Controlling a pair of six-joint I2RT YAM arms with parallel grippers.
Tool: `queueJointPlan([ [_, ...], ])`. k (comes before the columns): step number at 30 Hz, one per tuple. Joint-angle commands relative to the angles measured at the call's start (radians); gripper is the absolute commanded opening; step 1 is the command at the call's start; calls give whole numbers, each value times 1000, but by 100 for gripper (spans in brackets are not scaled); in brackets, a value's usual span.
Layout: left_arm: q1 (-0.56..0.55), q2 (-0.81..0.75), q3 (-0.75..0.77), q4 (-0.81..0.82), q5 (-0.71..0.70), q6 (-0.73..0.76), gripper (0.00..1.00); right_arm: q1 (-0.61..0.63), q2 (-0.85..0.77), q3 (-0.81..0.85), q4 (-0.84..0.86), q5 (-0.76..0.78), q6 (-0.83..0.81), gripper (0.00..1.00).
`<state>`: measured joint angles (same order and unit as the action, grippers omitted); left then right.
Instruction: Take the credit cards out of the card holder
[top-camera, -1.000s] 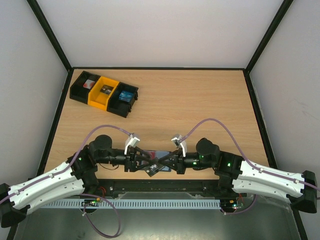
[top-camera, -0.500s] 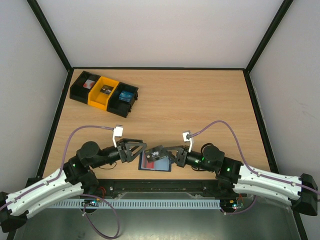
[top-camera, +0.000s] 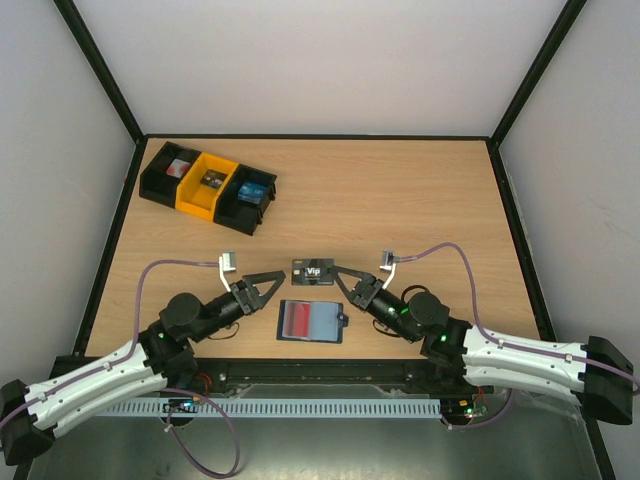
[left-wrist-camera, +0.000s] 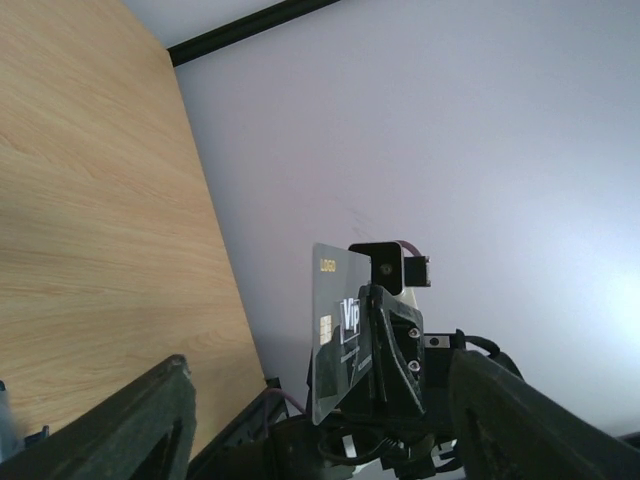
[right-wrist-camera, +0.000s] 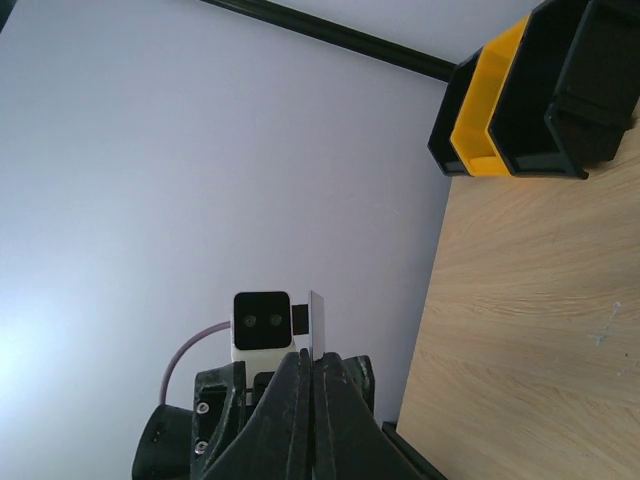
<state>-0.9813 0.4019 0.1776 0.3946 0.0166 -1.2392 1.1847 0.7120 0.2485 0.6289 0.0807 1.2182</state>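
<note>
The card holder (top-camera: 322, 322) lies open and flat on the table near the front edge, dark blue, with a red card (top-camera: 297, 318) showing in its left half. My right gripper (top-camera: 343, 277) is shut on a dark "Vip" card (top-camera: 314, 270) and holds it above the table, just beyond the holder. In the right wrist view the card (right-wrist-camera: 317, 322) is edge-on between the closed fingertips of the gripper (right-wrist-camera: 318, 358). My left gripper (top-camera: 268, 288) is open and empty, left of the holder. The left wrist view shows the card (left-wrist-camera: 338, 335) between its spread fingers (left-wrist-camera: 140, 420).
A row of black and yellow bins (top-camera: 207, 185) with small items stands at the far left of the table and also shows in the right wrist view (right-wrist-camera: 540, 90). Black frame rails run along the table's edges.
My right gripper took the Vip card from my left gripper and carried it up and away. My left gripper let go and drew back left. The holder now lies open on the table.
</note>
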Motion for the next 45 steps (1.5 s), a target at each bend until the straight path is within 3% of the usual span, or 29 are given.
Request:
queueJointPlan([
  [1,1,49,5,154,-11,-5,62,-2,27,32,88,41,49,2],
  [8,1,116,-19,243,0,-39,43,-2,32,30,93,48,60,2],
  [16,1,200,-20,310,34,-55,38,-2,18,26,80,61,60,2],
  [25,1,238,-30,371,49,-65,4,-2,10,10,72,60,71,2],
  [31,2,197,-35,324,30,-42,3,-2,-31,-20,43,71,67,3],
  [38,38,140,25,123,41,81,3,-2,-147,-55,-98,37,-7,33],
  [45,330,199,133,-66,326,175,3,-2,-328,-104,-264,3,-55,78],
])
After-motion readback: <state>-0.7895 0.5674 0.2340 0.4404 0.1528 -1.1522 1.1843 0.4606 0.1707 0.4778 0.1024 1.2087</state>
